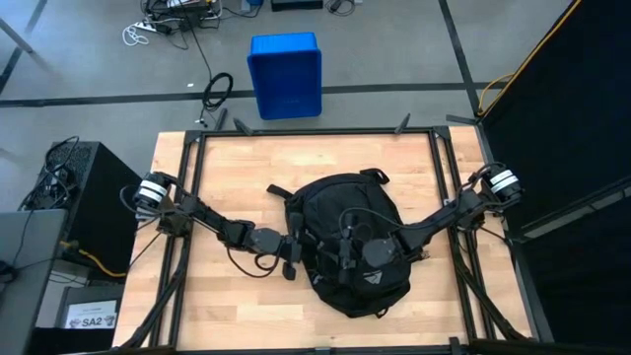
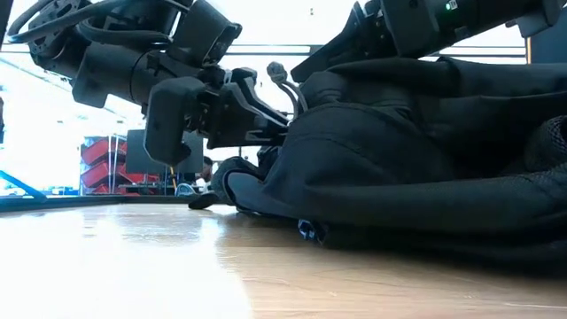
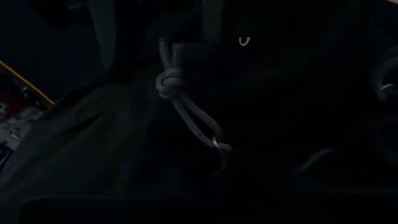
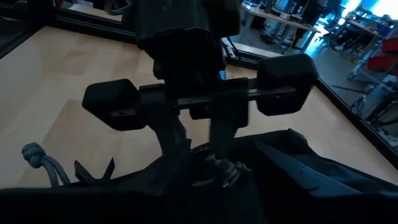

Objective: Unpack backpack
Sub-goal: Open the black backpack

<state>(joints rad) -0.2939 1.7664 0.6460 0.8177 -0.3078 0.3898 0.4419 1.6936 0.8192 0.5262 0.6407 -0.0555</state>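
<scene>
The black backpack (image 1: 350, 202) lies flat in the middle of the wooden table (image 1: 227, 168); in the low view it (image 2: 425, 151) fills the right half. My left gripper (image 1: 299, 248) reaches in from the left to the pack's left edge, and the right wrist view shows it (image 4: 199, 160) head-on with its fingers close together at the fabric's edge. My right gripper (image 1: 345, 247) comes from the right over the pack's middle, its fingertips hidden in black fabric. A grey knotted cord pull (image 3: 171, 81) lies on the pack just ahead of the left gripper. My left gripper is closing on a small grey piece at the zipper line (image 4: 217, 168) on the pack's raised edge between its two fingers (image 4: 174, 140). It comes slanting down from the table's left. Whether this piece is the slider or the cord's end cannot be told. My right gripper is part open at a fold of the backpack's fabric (image 4: 124, 193) that rises right before its camera and hides the place of contact. The arm comes level from the table's right. The rest of the pack stays on the table.
A blue plastic bin (image 1: 286, 74) stands on the floor past the table's far edge. Black frame rails (image 1: 192, 158) run along the table's sides. Bare wood shows left, far and near of the pack. A second grey cord (image 4: 37, 160) sticks up from the fabric.
</scene>
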